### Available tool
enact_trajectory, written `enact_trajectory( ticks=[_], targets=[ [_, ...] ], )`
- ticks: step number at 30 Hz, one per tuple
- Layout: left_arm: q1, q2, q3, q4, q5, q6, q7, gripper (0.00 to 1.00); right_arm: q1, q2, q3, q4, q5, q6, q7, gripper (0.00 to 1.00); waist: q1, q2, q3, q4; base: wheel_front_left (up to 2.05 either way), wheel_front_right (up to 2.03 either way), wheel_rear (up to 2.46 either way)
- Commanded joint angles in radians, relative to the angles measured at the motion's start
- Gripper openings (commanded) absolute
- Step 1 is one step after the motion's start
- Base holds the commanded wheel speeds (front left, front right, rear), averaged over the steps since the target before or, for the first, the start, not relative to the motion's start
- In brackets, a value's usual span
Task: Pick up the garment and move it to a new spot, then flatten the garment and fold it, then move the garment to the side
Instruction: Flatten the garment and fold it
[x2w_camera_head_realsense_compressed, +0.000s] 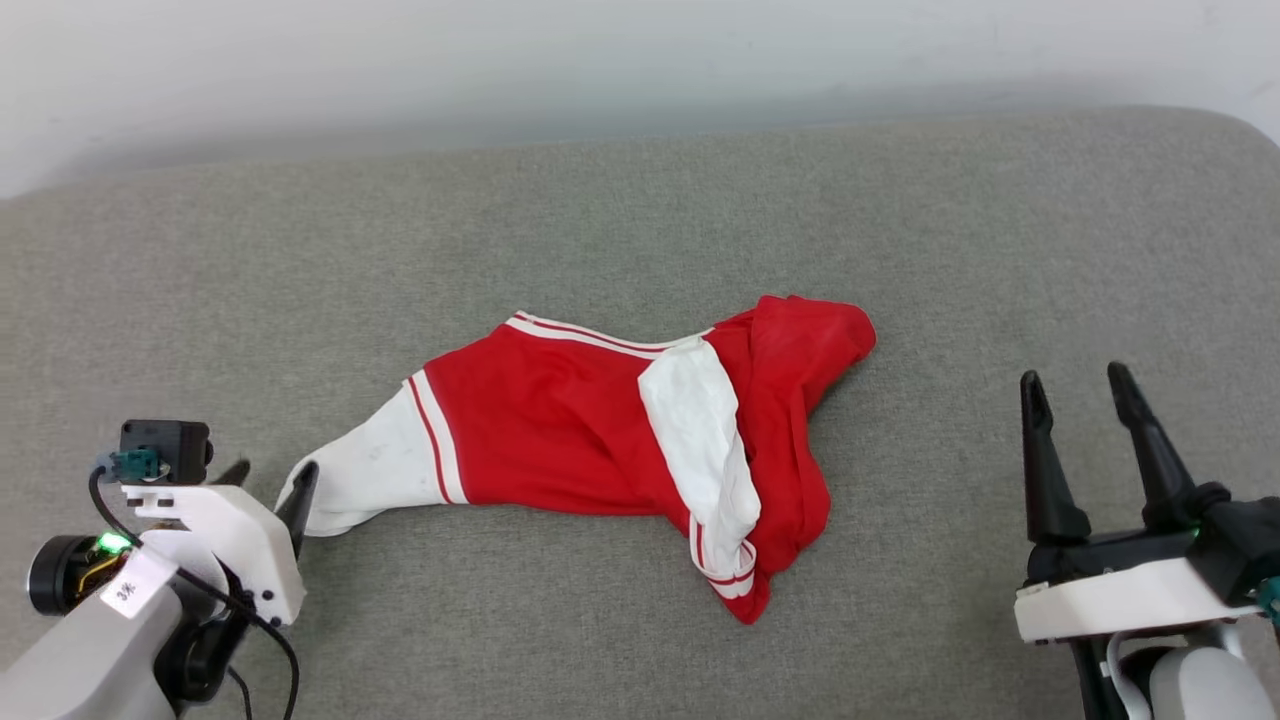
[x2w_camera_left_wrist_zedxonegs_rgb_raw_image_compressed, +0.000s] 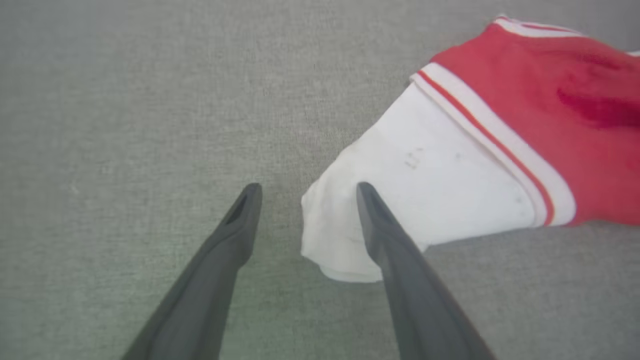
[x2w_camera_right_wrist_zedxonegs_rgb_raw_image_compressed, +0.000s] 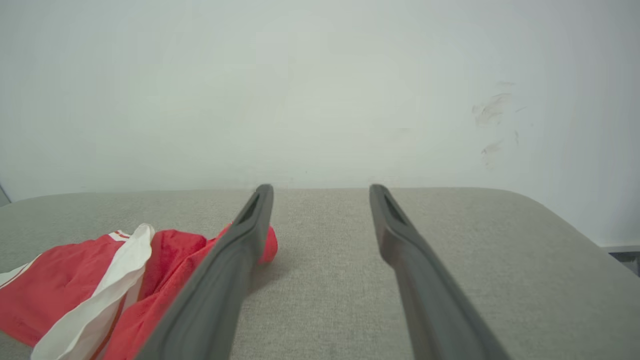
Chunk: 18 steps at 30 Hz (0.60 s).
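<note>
**Item:** the garment (x2w_camera_head_realsense_compressed: 560, 430), red with white sleeves.

**Location:** we find it at mid-frame of the head view, on the grey cushion (x2w_camera_head_realsense_compressed: 900, 230). It is rumpled. One white sleeve stretches toward the lower left, the other flops across the red body, and red cloth is bunched at the upper right.

**Left gripper** (x2w_camera_left_wrist_zedxonegs_rgb_raw_image_compressed: 308, 187): fingers spread wide. The sleeve tip lies loose between them and nothing is clamped.

**Right gripper** (x2w_camera_head_realsense_compressed: 1075, 378): fingers wide and empty, at the lower right, well apart from the cloth.

**Status, as we judge it:** the shirt lies unheld on the cushion, so the move to a new spot may be done. Flattening, folding and moving it aside all remain.
</note>
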<state>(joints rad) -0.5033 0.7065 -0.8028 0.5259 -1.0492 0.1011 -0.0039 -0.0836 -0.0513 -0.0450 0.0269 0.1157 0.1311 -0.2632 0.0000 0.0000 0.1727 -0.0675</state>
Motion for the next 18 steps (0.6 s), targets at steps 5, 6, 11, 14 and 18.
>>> enact_trajectory(
  ticks=[5, 6, 11, 14, 18],
  targets=[
    [0.015, -0.037, 0.022, -0.021, 0.065, 0.064, -0.183, 1.00, -0.050, 0.002, -0.023, -0.047, -0.049, -0.001, -0.002, 1.00, 0.0000, 0.0000, -0.036, 0.029, 0.00, 0.00, 0.00],
    [0.021, -0.044, 0.026, -0.031, 0.075, 0.077, -0.207, 1.00, -0.060, 0.002, -0.026, -0.057, -0.060, -0.001, -0.002, 1.00, 0.0000, 0.0000, -0.040, 0.035, 0.00, 0.00, 0.00],
    [0.049, -0.074, 0.069, -0.114, 0.155, 0.163, -0.258, 1.00, -0.114, -0.018, -0.026, -0.110, -0.092, -0.001, -0.002, 1.00, 0.0000, 0.0000, -0.056, 0.067, 0.00, 0.00, 0.00],
    [0.083, -0.096, 0.134, -0.205, 0.235, 0.222, -0.262, 1.00, -0.145, -0.048, -0.006, -0.131, -0.087, -0.001, -0.002, 1.00, 0.0000, 0.0000, -0.059, 0.082, 0.00, 0.00, 0.00],
    [0.169, -0.135, 0.240, -0.319, 0.355, 0.277, -0.262, 1.00, -0.184, -0.106, 0.056, -0.135, -0.070, -0.001, -0.002, 1.00, 0.0000, 0.0000, -0.060, 0.097, 0.00, 0.00, 0.00]
  ],
)
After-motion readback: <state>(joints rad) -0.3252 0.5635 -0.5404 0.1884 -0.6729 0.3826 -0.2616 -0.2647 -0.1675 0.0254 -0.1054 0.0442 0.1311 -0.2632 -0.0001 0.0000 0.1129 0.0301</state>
